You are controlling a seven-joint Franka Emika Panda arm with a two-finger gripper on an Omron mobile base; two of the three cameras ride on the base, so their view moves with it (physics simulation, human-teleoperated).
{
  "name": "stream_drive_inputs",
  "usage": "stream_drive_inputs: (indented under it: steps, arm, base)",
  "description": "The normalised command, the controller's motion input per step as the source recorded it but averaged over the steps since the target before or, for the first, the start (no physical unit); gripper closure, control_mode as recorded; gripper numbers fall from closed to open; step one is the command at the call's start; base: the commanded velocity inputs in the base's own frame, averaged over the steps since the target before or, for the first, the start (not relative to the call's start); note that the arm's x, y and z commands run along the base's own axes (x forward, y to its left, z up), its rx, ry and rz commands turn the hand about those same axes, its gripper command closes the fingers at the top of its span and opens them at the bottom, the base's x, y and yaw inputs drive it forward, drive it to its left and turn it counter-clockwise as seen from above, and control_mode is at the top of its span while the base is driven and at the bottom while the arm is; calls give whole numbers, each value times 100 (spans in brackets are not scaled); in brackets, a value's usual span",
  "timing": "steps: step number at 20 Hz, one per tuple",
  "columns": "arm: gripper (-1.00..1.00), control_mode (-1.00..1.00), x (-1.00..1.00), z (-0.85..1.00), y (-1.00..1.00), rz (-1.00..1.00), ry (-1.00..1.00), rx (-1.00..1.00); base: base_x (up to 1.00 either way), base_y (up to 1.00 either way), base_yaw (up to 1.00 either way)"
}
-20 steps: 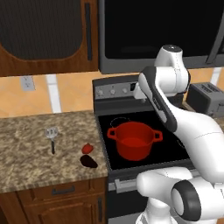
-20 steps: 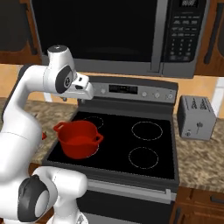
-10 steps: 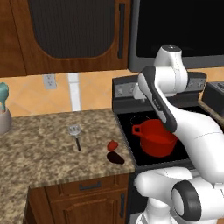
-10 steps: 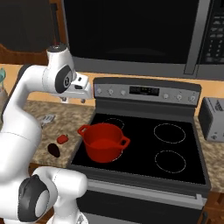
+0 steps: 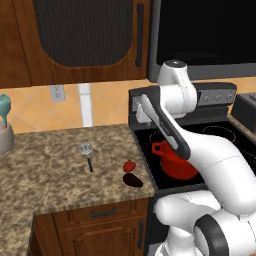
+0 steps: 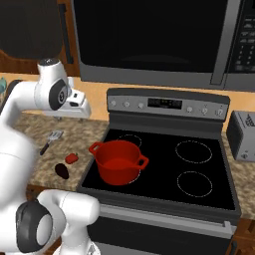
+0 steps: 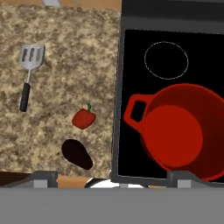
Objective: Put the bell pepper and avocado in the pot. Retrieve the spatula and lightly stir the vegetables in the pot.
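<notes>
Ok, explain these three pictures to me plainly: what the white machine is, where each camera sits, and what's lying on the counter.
The white machine is a robot arm on a driving base, in a simulated kitchen. Two cameras ride on the base behind the arm, one to its left and one to its right, both looking forward and down. The third camera sits on the hand and looks straight down at the work area. On the granite counter lie a spatula, a red pepper and a dark avocado. An empty red pot stands on the black stove, on its front left burner. The tool hangs above the counter's edge and holds nothing.
</notes>
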Motion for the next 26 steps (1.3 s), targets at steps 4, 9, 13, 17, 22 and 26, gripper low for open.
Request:
stream_drive_inputs:
  steps: [4, 9, 13, 17, 22, 26]
  arm:
    - [-100, -100, -2, -69, 80, 8, 15, -9]
    - [-100, -100, 0, -79, 68, 7, 23, -11]
    - [-100, -100, 0, -76, 21, 6, 24, -5]
    - [-100, -100, 0, -72, 0, 4, 21, 0]
    - [-100, -100, 0, -68, 0, 5, 12, 0]
    - [-100, -100, 5, -65, 0, 6, 6, 0]
  base:
    - [0, 0, 0]
    - [0, 0, 0]
    - [0, 0, 0]
    - [0, 0, 0]
    - [0, 0, 0]
    - [0, 0, 0]
